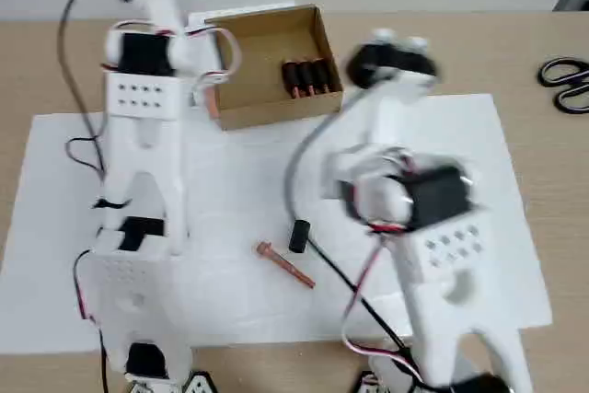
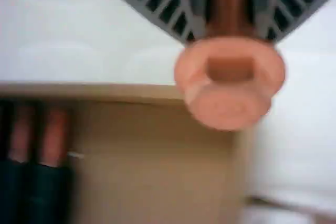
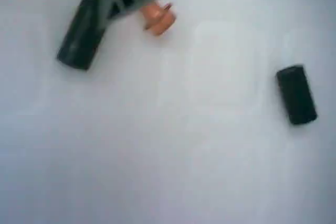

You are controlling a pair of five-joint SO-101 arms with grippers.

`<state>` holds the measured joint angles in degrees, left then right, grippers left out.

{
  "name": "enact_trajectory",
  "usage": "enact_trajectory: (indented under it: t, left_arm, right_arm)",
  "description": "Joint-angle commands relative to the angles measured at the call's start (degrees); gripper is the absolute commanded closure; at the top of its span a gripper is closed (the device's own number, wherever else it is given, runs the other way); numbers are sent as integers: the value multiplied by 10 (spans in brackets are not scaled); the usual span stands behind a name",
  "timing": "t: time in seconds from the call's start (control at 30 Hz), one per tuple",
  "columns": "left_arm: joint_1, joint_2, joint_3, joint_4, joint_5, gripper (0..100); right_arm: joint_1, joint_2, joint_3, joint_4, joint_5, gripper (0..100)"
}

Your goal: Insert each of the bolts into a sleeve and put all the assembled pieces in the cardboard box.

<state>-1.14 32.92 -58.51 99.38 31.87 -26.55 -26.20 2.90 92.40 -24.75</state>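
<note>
Left pincer (image 2: 231, 3) is pinching a bolt (image 2: 229, 85) by the shank, head outward, at the nine o'clock wall of the cardboard box (image 1: 276, 109). Whether anything is fitted on that shank is hidden. Assembled pieces (image 1: 308, 77) lie inside the box, toward three o'clock of the pincer, with long axes twelve-to-six. A drop would probably need a short carry toward three. Toward five o'clock, on the paper (image 1: 230, 163), a loose bolt (image 1: 285, 264) lies ten-to-four, with a sleeve (image 1: 298, 236) just beside its head. Both are nearer the right arm (image 1: 414, 200).

Likely a robotics lab bench: wooden table (image 1: 543, 34), white paper sheet (image 1: 230, 190), scissors (image 1: 566, 85), wired robot arm (image 1: 143, 163).
</note>
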Motion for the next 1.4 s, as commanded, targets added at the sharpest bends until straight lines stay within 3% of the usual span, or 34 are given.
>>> enact_trajectory:
  t: [0.0, 0.3, 0.5, 0.83, 1.37]
  left_arm:
    - [-54, 6, 43, 6, 43, 994]
    - [-66, 28, 61, -61, 136, 994]
    - [-66, 29, 62, -67, 193, 994]
    - [-75, 42, 61, -88, 133, 994]
    - [-69, 38, 57, -79, 133, 994]
  right_arm:
    - [-58, 52, -56, 24, -50, 772]
    - [-82, 131, -57, 21, -189, 770]
    - [-73, 216, 15, -10, -195, 769]
    - [-76, 315, 63, -93, -195, 772]
    - [-88, 402, 63, -156, -199, 772]
